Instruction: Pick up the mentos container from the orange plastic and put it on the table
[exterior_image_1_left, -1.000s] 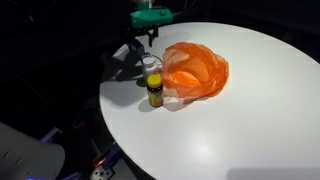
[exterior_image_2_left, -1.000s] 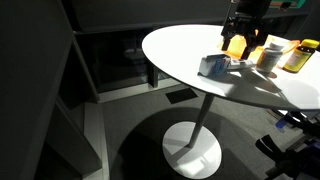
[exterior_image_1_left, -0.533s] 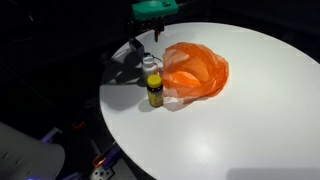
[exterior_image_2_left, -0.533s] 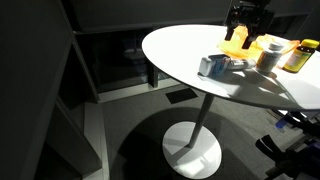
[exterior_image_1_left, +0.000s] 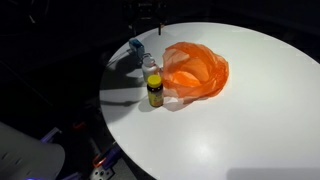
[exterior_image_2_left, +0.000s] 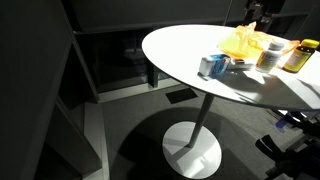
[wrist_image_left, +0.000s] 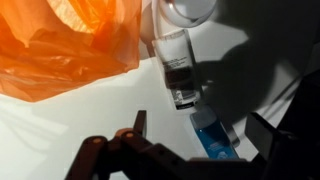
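**While the claw hangs open, the mentos container lies on the table**

Though the task names the orange plastic as its perch, the mentos container (exterior_image_1_left: 135, 45) lies on its side on the bare white table (exterior_image_1_left: 240, 120), close to the rim. It shows as a small bluish tube in both exterior views (exterior_image_2_left: 212, 66). It is clear of the orange plastic (exterior_image_1_left: 195, 68), at about 10 o'clock from it in that exterior view, with a strip of table between the two.

At about 8 o'clock from the plastic a yellow-labelled bottle (exterior_image_1_left: 154, 92) stands upright, just beside the crumpled edge. A pale jar (exterior_image_1_left: 150, 65) stands right behind it, at its 12 o'clock. The plastic itself sits bunched and loose, with nothing resting on it.

In the wrist view the gripper (wrist_image_left: 198, 122) comes in from 6 o'clock with its jaws apart. One dark finger (wrist_image_left: 140, 125) stands at 9 o'clock of the blue container (wrist_image_left: 213, 135); the other side is a dark mass at 3 o'clock. The container shows between them, and neither touches it. The orange plastic (wrist_image_left: 70, 45) fills the 10 o'clock corner.
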